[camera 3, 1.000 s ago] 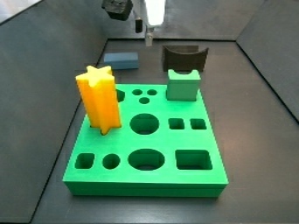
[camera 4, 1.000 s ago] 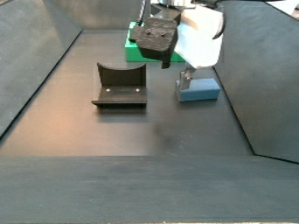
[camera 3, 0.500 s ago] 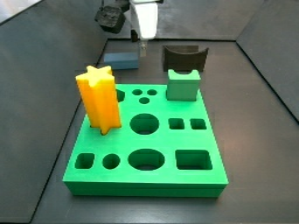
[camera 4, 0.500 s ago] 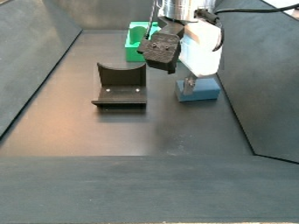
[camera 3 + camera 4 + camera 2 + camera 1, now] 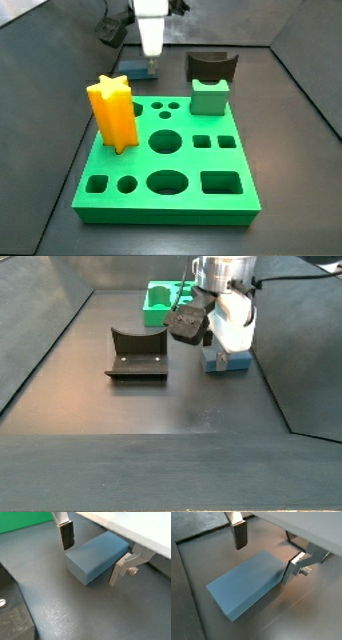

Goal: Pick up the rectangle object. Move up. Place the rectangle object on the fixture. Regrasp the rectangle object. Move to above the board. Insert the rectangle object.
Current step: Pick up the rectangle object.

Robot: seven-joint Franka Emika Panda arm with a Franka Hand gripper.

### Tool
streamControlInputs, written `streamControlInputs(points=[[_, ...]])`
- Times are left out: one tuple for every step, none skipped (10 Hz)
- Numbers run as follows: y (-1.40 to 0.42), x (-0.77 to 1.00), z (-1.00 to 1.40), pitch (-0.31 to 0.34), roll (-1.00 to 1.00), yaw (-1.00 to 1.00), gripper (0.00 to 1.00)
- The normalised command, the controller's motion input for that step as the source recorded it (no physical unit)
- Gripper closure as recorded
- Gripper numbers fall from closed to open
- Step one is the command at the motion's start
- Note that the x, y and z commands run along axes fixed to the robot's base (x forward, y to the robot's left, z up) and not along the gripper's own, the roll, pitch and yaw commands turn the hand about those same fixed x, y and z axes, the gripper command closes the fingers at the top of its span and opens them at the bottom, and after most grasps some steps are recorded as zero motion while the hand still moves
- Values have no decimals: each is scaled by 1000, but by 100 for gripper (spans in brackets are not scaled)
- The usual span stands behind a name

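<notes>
The rectangle object, a slate-blue block, lies flat on the dark floor in both wrist views. In both side views it sits beside the fixture. My gripper is open and low over the block, with one finger on each long side; nothing is held. It hangs right above the block in both side views. The green board lies nearby.
A yellow star prism and a green cube-like block stand upright on the board. Sloping grey walls enclose the floor on both sides. The fixture stands empty.
My gripper has come down over the blue block, and the fingers now straddle it. The block has not moved.
</notes>
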Motion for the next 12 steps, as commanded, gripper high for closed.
streamControlInputs(points=[[0,31,-866,49,120,-446,0],[57,0,-171,0,0,-309,0],[6,0,0,0,-31,0,0],[0,0,0,0,0,0,0],[0,0,0,0,0,0,100],[0,0,0,0,0,0,100],[0,0,0,0,0,0,100],[0,0,0,0,0,0,100],[0,0,0,0,0,0,100],[0,0,0,0,0,0,100],[0,0,0,0,0,0,100],[0,0,0,0,0,0,100]])
